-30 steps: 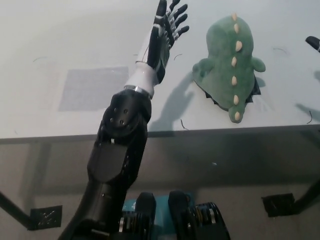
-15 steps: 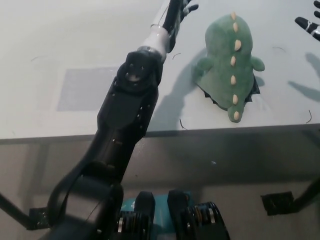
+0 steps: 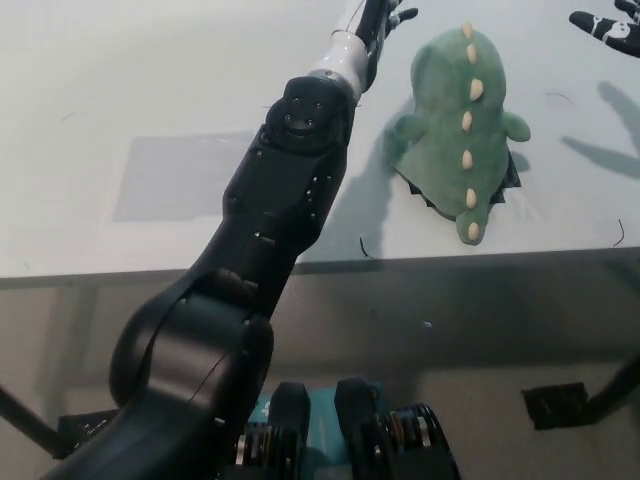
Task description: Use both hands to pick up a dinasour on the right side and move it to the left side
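Both robot hands have risen toward the frame's top, flanking the dinosaur (image 3: 463, 125): left robot hand (image 3: 380, 18) unreadable, right robot hand (image 3: 603, 25) released, nothing grasped

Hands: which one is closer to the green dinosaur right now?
The left hand, at the top edge right beside the dinosaur's head. The right hand is off in the top right corner, bare table between.
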`<state>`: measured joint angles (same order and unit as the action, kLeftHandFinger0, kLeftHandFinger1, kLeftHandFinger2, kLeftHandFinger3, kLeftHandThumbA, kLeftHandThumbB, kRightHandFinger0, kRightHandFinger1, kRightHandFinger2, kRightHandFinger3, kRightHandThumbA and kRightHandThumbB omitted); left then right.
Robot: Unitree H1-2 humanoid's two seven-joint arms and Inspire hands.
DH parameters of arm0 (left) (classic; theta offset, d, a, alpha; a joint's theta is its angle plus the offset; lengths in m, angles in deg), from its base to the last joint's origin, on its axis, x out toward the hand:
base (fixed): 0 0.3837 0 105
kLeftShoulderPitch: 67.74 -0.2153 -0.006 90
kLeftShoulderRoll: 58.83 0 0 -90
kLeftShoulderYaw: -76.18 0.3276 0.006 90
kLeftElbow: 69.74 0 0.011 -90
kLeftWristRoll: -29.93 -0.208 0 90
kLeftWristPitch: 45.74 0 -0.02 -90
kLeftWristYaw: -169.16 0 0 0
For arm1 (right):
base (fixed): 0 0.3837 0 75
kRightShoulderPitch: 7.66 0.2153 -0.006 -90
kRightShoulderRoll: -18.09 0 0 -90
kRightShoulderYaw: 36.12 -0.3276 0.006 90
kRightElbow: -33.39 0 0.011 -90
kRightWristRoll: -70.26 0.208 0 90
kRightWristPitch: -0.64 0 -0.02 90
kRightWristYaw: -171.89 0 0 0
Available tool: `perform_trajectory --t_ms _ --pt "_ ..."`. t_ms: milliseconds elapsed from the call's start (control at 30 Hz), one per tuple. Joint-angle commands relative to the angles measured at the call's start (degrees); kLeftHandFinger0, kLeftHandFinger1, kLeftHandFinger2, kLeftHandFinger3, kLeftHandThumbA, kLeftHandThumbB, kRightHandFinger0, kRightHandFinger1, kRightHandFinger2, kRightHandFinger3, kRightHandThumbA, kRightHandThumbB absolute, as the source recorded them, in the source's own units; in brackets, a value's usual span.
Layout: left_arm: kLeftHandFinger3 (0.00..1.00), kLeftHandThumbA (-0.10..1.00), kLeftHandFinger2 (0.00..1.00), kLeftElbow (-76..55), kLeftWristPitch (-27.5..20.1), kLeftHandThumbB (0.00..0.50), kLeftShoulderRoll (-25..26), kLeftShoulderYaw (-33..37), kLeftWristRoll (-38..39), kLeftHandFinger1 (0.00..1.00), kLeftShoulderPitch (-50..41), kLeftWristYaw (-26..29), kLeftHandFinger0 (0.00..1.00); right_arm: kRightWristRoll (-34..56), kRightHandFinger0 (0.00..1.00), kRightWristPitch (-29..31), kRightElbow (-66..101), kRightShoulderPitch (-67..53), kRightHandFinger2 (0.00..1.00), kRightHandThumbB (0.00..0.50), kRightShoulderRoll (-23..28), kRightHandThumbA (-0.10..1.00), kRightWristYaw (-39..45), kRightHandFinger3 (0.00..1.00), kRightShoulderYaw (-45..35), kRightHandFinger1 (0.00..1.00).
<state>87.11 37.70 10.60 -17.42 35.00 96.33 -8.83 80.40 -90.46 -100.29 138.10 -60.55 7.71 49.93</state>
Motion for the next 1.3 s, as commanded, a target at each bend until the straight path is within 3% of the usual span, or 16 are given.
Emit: perform_trajectory --t_ms 0,267,400,433,500,600,633,833,867,967,1033,1100,1267 --pt "1.00 1.00 1.00 1.02 -2.23 0.478 -0.18 -1.05 0.72 1.00 5.01 1.50 1.00 -1.16 1.00 2.38 -0.58 4.67 1.00 0.211 0.93 1.00 0.27 1.00 -0.09 1.00" --pt "1.00 1.00 1.00 3.51 -3.04 0.500 0.71 -2.05 0.92 1.00 4.00 2.52 1.00 -0.80 1.00 2.56 -3.70 4.53 1.00 0.195 0.65 1.00 0.35 1.00 -0.81 1.00" --pt "1.00 1.00 1.00 3.80 -3.68 0.490 1.39 -2.77 1.14 1.00 2.01 2.48 1.00 -0.36 1.00 3.57 -6.05 3.78 1.00 0.219 0.76 1.00 0.41 1.00 -1.45 1.00" --pt "1.00 1.00 1.00 4.15 -4.02 0.477 1.75 -2.64 0.75 1.00 1.07 2.67 1.00 -0.06 1.00 3.27 -5.72 2.99 1.00 0.174 0.76 1.00 0.29 1.00 -1.83 1.00" --pt "1.00 1.00 1.00 4.76 -4.60 0.455 2.07 -2.48 0.41 1.00 0.45 2.39 1.00 -0.21 1.00 3.79 -7.48 2.86 1.00 0.162 0.95 1.00 0.20 1.00 -2.09 1.00" --pt "1.00 1.00 1.00 5.68 -4.61 0.496 2.59 -1.93 -0.31 1.00 -0.87 2.78 1.00 -0.03 1.00 2.67 -7.09 1.85 1.00 0.157 0.70 1.00 -0.22 1.00 -2.70 1.00" --pt "1.00 1.00 1.00 6.07 -4.57 0.500 2.67 -1.56 -0.78 1.00 -1.24 3.32 1.00 -0.13 1.00 2.38 -7.18 1.60 1.00 0.168 0.61 1.00 -0.47 1.00 -2.81 1.00" --pt "1.00 1.00 1.00 6.71 -4.72 0.497 2.35 -0.59 -1.32 1.00 -3.22 3.61 1.00 -0.24 1.00 2.19 -6.63 0.11 1.00 0.128 -0.29 1.00 -1.18 1.00 -3.41 1.00" --pt "1.00 1.00 1.00 6.81 -5.04 0.480 2.01 -1.12 -0.59 1.00 -3.52 3.37 1.00 0.01 1.00 2.17 -6.42 -0.42 1.00 0.150 -0.60 1.00 -1.09 1.00 -3.65 1.00" --pt "1.00 1.00 1.00 7.16 -5.17 0.498 1.65 -1.26 -0.36 1.00 -3.78 3.46 1.00 0.16 1.00 2.17 -5.91 -1.10 1.00 0.209 -1.09 1.00 -0.79 1.00 -4.02 1.00" --pt "1.00 1.00 1.00 7.19 -5.42 0.500 1.53 -1.26 -0.30 1.00 -4.11 3.26 1.00 0.11 1.00 1.56 -4.81 -1.62 1.00 0.207 -1.36 1.00 -0.82 1.00 -4.10 1.00" --pt "1.00 1.00 1.00 7.28 -5.72 0.500 1.39 -1.10 -0.44 1.00 -4.46 3.23 1.00 0.09 1.00 0.90 -4.04 -2.16 1.00 0.167 -1.63 1.00 -0.95 1.00 -4.17 1.00" --pt "1.00 1.00 1.00 7.93 -5.98 0.462 0.95 -1.19 -0.30 1.00 -4.75 3.12 1.00 -0.08 1.00 1.02 -3.92 -2.82 1.00 0.220 -2.46 1.00 -0.75 1.00 -4.03 1.00"
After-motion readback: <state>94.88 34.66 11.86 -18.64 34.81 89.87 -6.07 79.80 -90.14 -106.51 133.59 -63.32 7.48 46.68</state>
